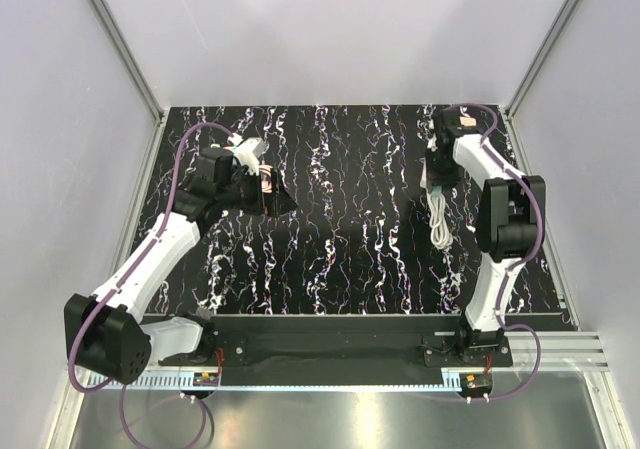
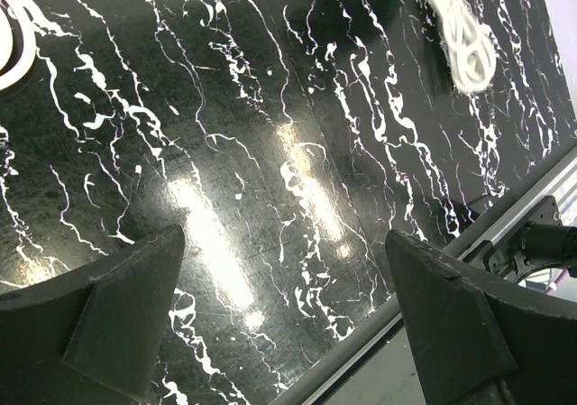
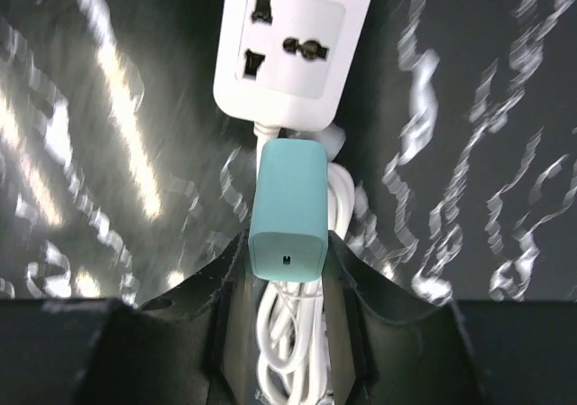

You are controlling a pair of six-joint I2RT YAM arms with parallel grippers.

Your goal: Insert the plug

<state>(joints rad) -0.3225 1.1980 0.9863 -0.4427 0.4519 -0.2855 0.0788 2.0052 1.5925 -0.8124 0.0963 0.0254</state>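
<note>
My right gripper (image 3: 287,243) is shut on the plug (image 3: 288,207), a small blocky piece that looks teal in the right wrist view and from above (image 1: 465,123). Its far end points at the white power strip (image 3: 290,44) and stops just short of the strip's near end. The end socket faces up and has nothing in it. The plug's prongs are hidden. A coiled white cable (image 3: 297,351) lies under the plug. My left gripper (image 2: 284,236) is open over bare black marbled table, left of the middle (image 1: 262,184).
The coiled white cable (image 1: 440,219) lies along the table on the right, also seen in the left wrist view (image 2: 460,35). Grey walls enclose the table on the left, back and right. A metal rail (image 1: 330,354) with the arm bases runs along the near edge.
</note>
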